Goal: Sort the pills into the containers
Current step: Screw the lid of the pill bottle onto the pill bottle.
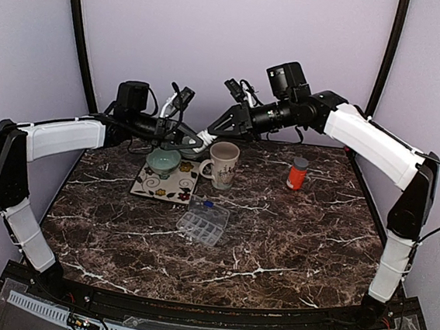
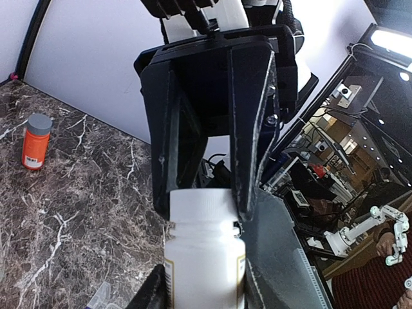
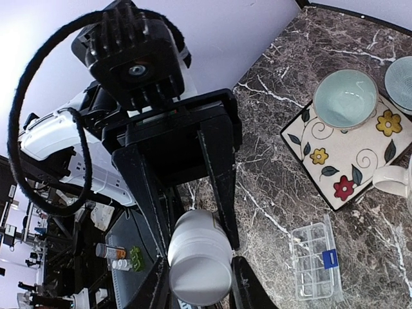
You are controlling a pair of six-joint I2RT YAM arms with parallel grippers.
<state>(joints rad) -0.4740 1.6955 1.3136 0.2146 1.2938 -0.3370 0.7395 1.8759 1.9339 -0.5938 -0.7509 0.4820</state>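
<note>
Two claws meet in the air above the back of the bench [image 1: 290, 242], and between them they hide most of the white bottle [image 1: 204, 138] in the top view; only a pale sliver shows there. The left claw [image 2: 203, 296] is clamped round the bottle's body, whose label is cut off at the bottom edge of the left wrist view. The right claw [image 3: 201, 286] is closed on the capped end. Whether the lid is loose cannot be told.

Counted on the bench: one orange bottle [image 1: 298, 173] with a grey cap, upright, well apart to the right; one mug [image 1: 222, 165]; one flowered tile [image 1: 173, 185]; one clear organiser [image 1: 203, 223] nearer the arms, its cells too small to read for pills. Two bowls sit on the tile: one green bowl [image 1: 162, 162] in plain sight, and a second bowl [image 3: 402, 84] cut off by the right wrist view's edge.
</note>
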